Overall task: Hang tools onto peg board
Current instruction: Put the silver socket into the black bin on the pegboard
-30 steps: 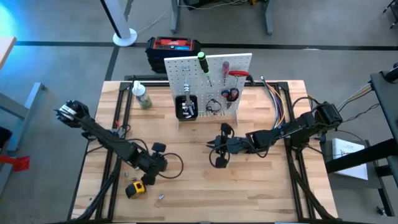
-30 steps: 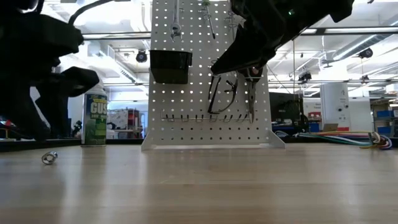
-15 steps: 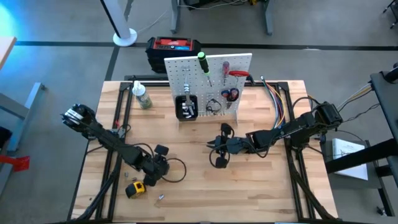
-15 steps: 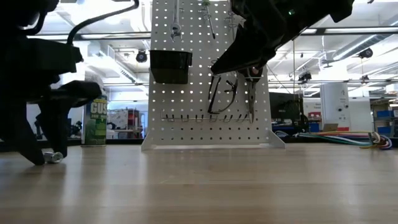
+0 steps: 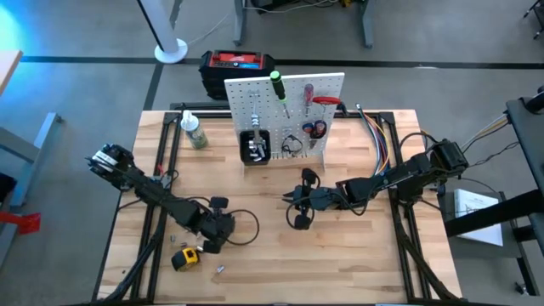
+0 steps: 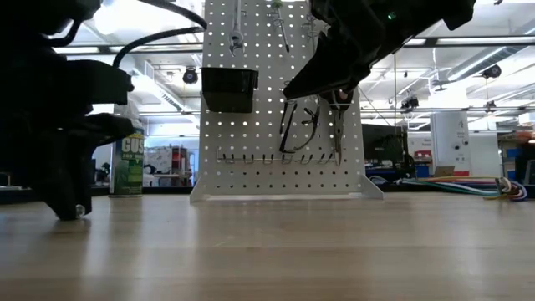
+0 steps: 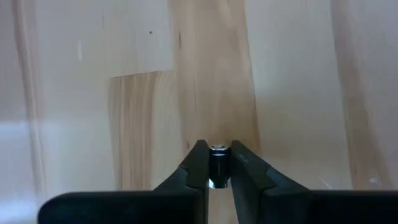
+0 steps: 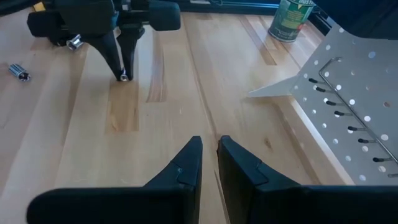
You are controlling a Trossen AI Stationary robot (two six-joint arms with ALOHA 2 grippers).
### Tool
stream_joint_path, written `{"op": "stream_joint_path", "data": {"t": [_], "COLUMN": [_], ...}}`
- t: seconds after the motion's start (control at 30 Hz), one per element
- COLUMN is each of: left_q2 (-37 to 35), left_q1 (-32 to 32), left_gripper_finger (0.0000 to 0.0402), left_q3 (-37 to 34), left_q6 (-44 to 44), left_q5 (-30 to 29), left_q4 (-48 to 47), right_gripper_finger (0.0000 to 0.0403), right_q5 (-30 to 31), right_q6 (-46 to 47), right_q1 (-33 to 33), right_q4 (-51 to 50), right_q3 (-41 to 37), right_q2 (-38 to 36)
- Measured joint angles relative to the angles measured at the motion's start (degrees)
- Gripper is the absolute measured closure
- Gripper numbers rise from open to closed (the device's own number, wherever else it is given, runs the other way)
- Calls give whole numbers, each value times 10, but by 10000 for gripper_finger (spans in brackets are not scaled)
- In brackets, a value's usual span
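Observation:
My left gripper (image 5: 212,240) is low over the table's near left part, shut on a small silver socket-like piece (image 7: 218,163); it also shows in the right wrist view (image 8: 124,76). A yellow tape measure (image 5: 184,257) lies on the table just beside it, and another small silver piece (image 5: 219,269) lies nearer the front edge. The white peg board (image 5: 285,119) stands at the far middle with a green-handled screwdriver (image 5: 277,85), a red-handled screwdriver (image 5: 308,92), red-handled pliers (image 5: 316,127), glasses (image 6: 297,125) and a black bin (image 5: 255,146). My right gripper (image 5: 291,197) waits in front of the board, empty, its fingers a narrow gap apart. My left gripper pinches the small silver piece by its round sides (image 7: 214,174) between its two fingertips. The fingers come from above, pointing down. The piece stands upright at the fingers' free ends (image 8: 123,68), at the table's surface; I cannot tell if it is lifted clear.
A green-labelled bottle (image 5: 195,132) stands left of the board. A red-and-black box (image 5: 236,64) sits on the floor behind the table. Coloured cables (image 5: 378,140) run along the far right. Bare wood lies between the two grippers and along the front edge.
My left gripper has come down a little, and is now low over the wood near the tape measure. My right gripper has kept still.

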Motion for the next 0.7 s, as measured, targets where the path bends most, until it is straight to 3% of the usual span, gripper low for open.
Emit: {"op": "stream_joint_path", "data": {"t": [0.27, 0.43, 0.53, 0.7], "left_q2": [-10, -52, -90, -140], "left_q1": [1, 24, 45, 89], "left_gripper_finger": [377, 377, 377, 376], "left_q3": [50, 140, 195, 242], "left_q6": [24, 62, 92, 141], "left_q5": [-36, -115, -191, -286], "left_q4": [-29, -81, -86, -84], "right_gripper_finger": [366, 366, 366, 366], "right_q5": [0, 0, 0, 1], "right_q6": [-2, -6, -10, -10], "right_q1": [0, 0, 0, 0], "right_q4": [-1, 0, 3, -1], "right_q3": [2, 2, 2, 3], "right_q2": [0, 0, 0, 0]}}
